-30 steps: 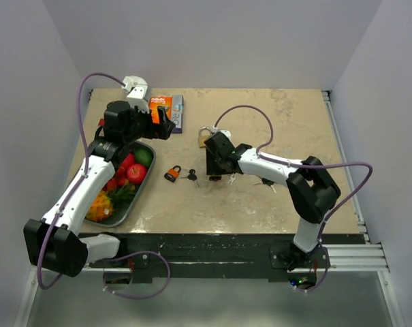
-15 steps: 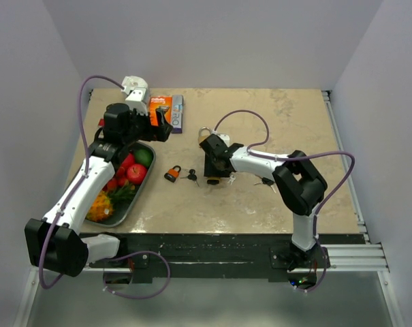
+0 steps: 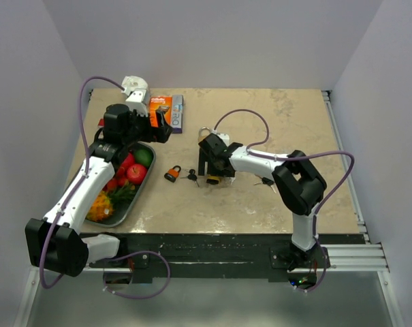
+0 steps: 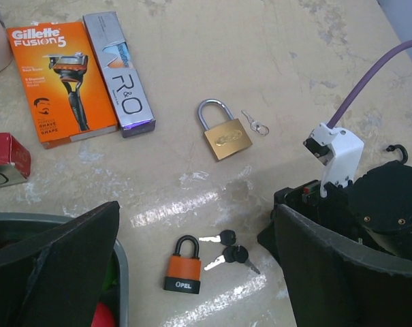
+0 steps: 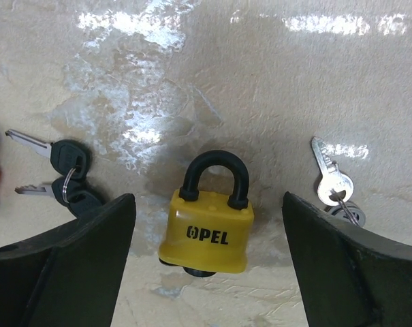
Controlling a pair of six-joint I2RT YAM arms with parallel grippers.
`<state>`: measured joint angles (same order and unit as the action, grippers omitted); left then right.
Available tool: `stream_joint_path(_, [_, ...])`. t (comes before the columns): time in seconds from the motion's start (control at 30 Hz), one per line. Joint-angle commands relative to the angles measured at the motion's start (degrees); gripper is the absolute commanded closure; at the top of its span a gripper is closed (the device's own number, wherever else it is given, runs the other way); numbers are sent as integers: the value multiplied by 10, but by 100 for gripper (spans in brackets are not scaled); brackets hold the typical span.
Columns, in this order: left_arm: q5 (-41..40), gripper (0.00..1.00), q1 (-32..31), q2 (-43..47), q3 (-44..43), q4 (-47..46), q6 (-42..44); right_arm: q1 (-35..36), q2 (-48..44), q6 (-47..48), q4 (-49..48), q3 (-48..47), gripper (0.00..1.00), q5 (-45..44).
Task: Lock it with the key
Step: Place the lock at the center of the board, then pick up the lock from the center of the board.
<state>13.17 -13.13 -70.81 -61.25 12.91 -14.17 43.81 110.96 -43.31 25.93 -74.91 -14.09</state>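
Observation:
A yellow OPEL padlock (image 5: 207, 231) with a black shackle pushed down into its body rests on the table between the fingers of my right gripper (image 5: 207, 221). That gripper is open and apart from the padlock on both sides. A silver key (image 5: 331, 182) lies just right of the padlock, and black-headed keys (image 5: 71, 178) lie to its left. From above, the right gripper (image 3: 211, 172) is low at mid-table. My left gripper (image 3: 161, 126) hovers open and empty over the table's left side, with an orange padlock (image 4: 182, 272) and the black-headed keys (image 4: 227, 248) below it.
A brass padlock (image 4: 226, 133) with small keys (image 4: 255, 124) lies further back. A Gillette box (image 4: 59, 82), a grey R&O box (image 4: 118, 71) and a red box (image 4: 5, 158) sit at the back left. A metal tray (image 3: 139, 194) of fruit is at the left.
My right gripper has opened and let go of the yellow padlock after shifting slightly left. The left arm has stayed still.

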Motion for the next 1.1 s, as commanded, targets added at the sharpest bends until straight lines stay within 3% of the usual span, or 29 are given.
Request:
stream_joint_path(0.0, [27, 1, 5, 8, -9, -24, 11, 0, -48, 54, -11, -32, 8, -22])
stream_joint_path(0.07, [45, 1, 5, 8, -15, -24, 34, -7, -81, 83, -28, -37, 7, -22])
stream_joint_path(0.2, [141, 1, 5, -5, -27, -26, 97, -51, -172, 247, -99, -4, 3, 59])
stream_joint_path(0.33, [231, 1, 5, -28, -33, -32, 174, -199, -269, 398, -114, 37, 1, 306])
stream_joint_path(0.37, [244, 1, 5, -33, -34, -31, 183, -224, -277, 475, -69, 35, 1, 399])
stream_joint_path(0.43, [273, 1, 5, -47, -45, -24, 207, -283, -284, 560, 8, 17, 1, 451])
stream_joint_path(0.47, [282, 1, 5, -53, -49, -12, 216, -297, -282, 677, 113, -6, 1, 477])
stream_joint_path(0.53, [306, 1, 4, -74, -64, 5, 252, -352, -287, 755, 165, -4, 1, 497])
stream_joint_path(0.57, [314, 1, 4, -82, -70, 24, 261, -367, -286, 857, 237, -10, 2, 497])
stream_joint_path(0.63, [338, 1, 4, -102, -88, 40, 288, -412, -271, 923, 271, -10, 2, 484])
stream_joint_path(0.67, [345, 1, 4, -108, -93, 55, 297, -425, -260, 1005, 332, -23, 3, 480])
stream_joint_path(0.77, [374, 1, 4, -122, -107, 81, 332, -437, -208, 1112, 405, -43, 6, 448])
stream_joint_path(1.07, [434, 1, 4, -129, -115, 152, 418, -452, -155, 1242, 380, -3, 6, 361])
